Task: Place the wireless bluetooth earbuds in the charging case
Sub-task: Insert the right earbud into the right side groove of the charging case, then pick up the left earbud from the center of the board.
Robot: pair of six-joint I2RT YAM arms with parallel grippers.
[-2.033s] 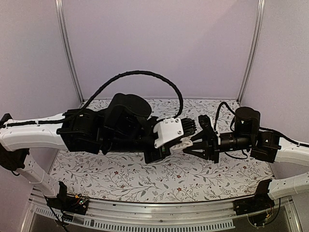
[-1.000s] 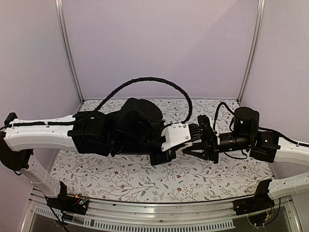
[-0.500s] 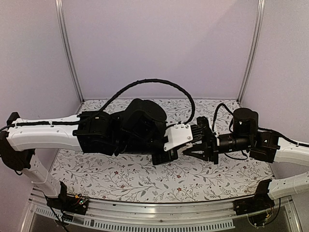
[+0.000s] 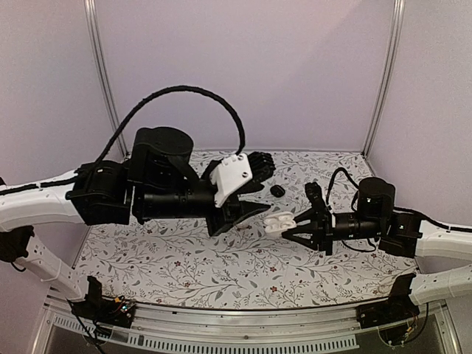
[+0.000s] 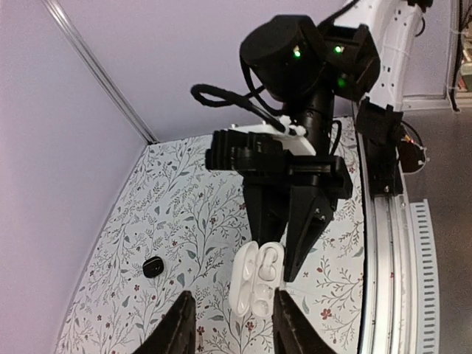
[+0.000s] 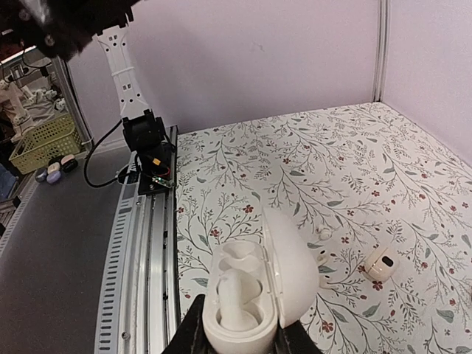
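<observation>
**Worktop** [image 4: 184, 265]. Floral-patterned, listed from the left arm's side to the right arm's.

**Left hand** [image 5: 231, 310]. Raised above the worktop near its middle, pointing toward the right arm. Fingers apart, nothing between them.

**Small black piece** [image 4: 277, 190]. Lies on the worktop beyond the two hands, toward the back wall. Too small to tell whether it is an earbud or a case.

**White earbuds** [image 6: 324, 257]. Two tiny pieces lie loose on the worktop, seen only in the right wrist view. They are below the case and on its far side, away from the near rail. A third white piece [image 6: 381, 263] with a dark spot lies just beyond them. The direction of the stems cannot be made out.

**Charging case** [image 6: 247, 295]. White, with its lid [image 6: 291, 262] swung open, held in the air. One well looks filled, though this is uncertain.

**Right hand** [image 4: 295, 223]. Clamped on the base of the case, presenting it toward the left hand.

**Relation for the coming move.** The loose earbuds lie on the worktop under the gap between the arms. The left hand is free and appears the nearer, so the pick likely falls to it.
</observation>
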